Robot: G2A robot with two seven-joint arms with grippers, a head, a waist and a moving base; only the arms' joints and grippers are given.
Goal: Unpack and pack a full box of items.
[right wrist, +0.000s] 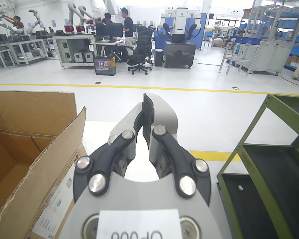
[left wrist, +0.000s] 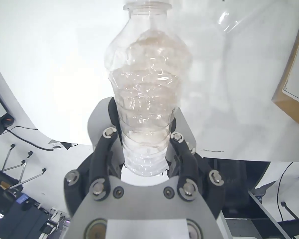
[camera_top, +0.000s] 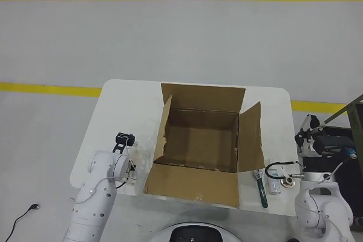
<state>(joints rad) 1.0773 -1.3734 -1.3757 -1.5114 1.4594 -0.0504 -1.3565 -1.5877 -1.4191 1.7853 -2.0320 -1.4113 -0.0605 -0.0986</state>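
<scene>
Left gripper point(left wrist: 143, 115): I have it clamped on the lower ribbed body of the clear bottle point(left wrist: 147, 75), whose cap points away from the wrist over the bare white table point(camera_top: 121, 109).
Bottle's place: at about 8 o'clock from the cardboard box point(camera_top: 193, 184), just outside its left wall.
Right gripper point(right wrist: 145, 120): pads pressed together with nothing between them, parked at about 3 o'clock from the box.
Box: flaps open, and the inside looks empty from above.
Step in hand: I judge the bottle is only just gripped on the table and about to be lifted.
Doing it well: the thin plastic will flex, so I would keep the squeeze gentle and the travel slow.
Edges: the raised left flap and the table's near rim both sit close to my left wrist.
Open room: bare table towards 10 o'clock. The wrench point(camera_top: 261, 189) and black cable point(camera_top: 277, 167) crowd 4 o'clock, and the green cart point(right wrist: 264, 170) lies beyond.
</scene>
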